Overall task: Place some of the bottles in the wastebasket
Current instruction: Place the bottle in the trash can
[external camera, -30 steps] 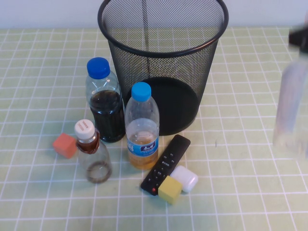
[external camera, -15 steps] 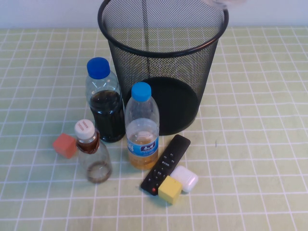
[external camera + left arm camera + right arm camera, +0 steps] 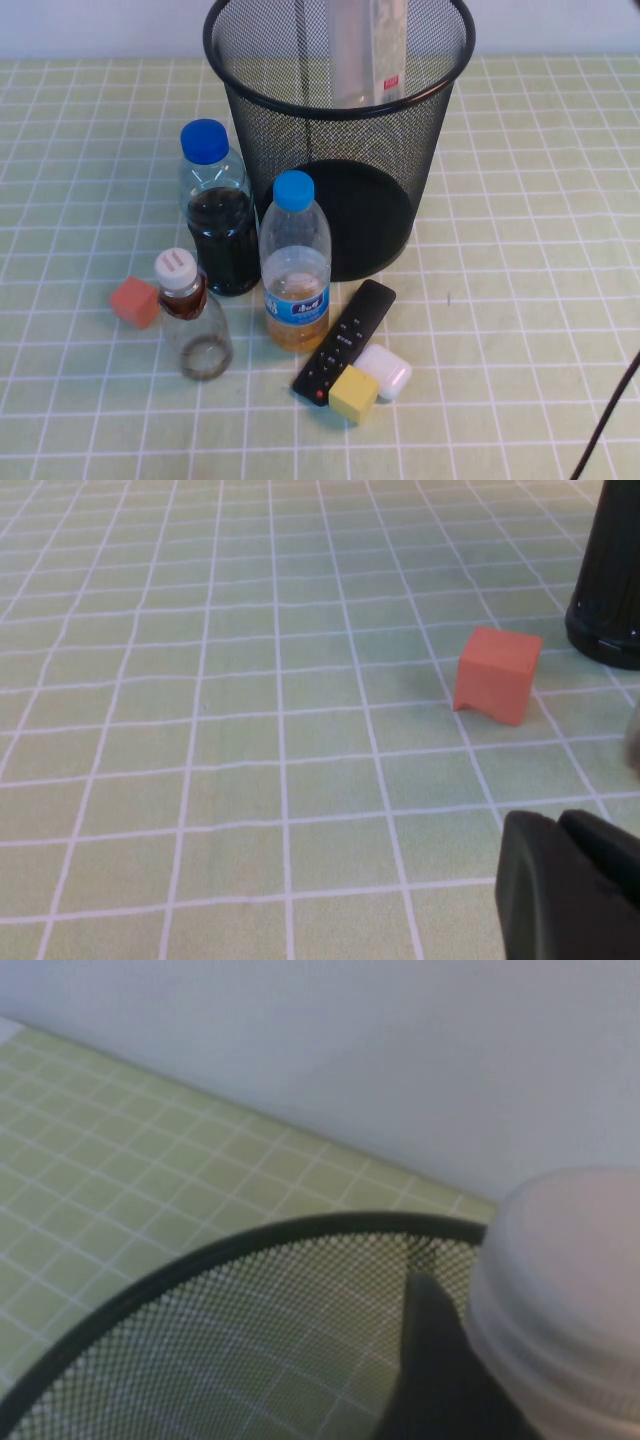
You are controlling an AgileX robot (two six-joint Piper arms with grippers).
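Note:
The larger clear bottle (image 3: pixel 368 50) hangs upright in the mouth of the black wire-mesh wastebasket (image 3: pixel 340 106), its lower part below the rim. In the right wrist view its white cap (image 3: pixel 565 1290) sits against a dark finger (image 3: pixel 432 1360) of my right gripper (image 3: pixel 485 1390), which is shut on it above the basket rim (image 3: pixel 200 1260). The small clear bottle (image 3: pixel 193 318) with white cap and brown neck label stands at the front left. My left gripper (image 3: pixel 570 880) is shut and empty, low over the table near the orange cube (image 3: pixel 497 674).
A blue-capped bottle of dark liquid (image 3: pixel 218 225) and a blue-capped amber bottle (image 3: pixel 295 270) stand in front of the basket. An orange cube (image 3: pixel 134 301), black remote (image 3: pixel 345 340), yellow cube (image 3: pixel 353 394) and white case (image 3: pixel 385 368) lie nearby. A cable (image 3: pixel 605 430) crosses the front right corner.
The larger bottle was at the right edge, rose out of view, and now hangs down into the wastebasket's mouth. Everything on the table stayed put.

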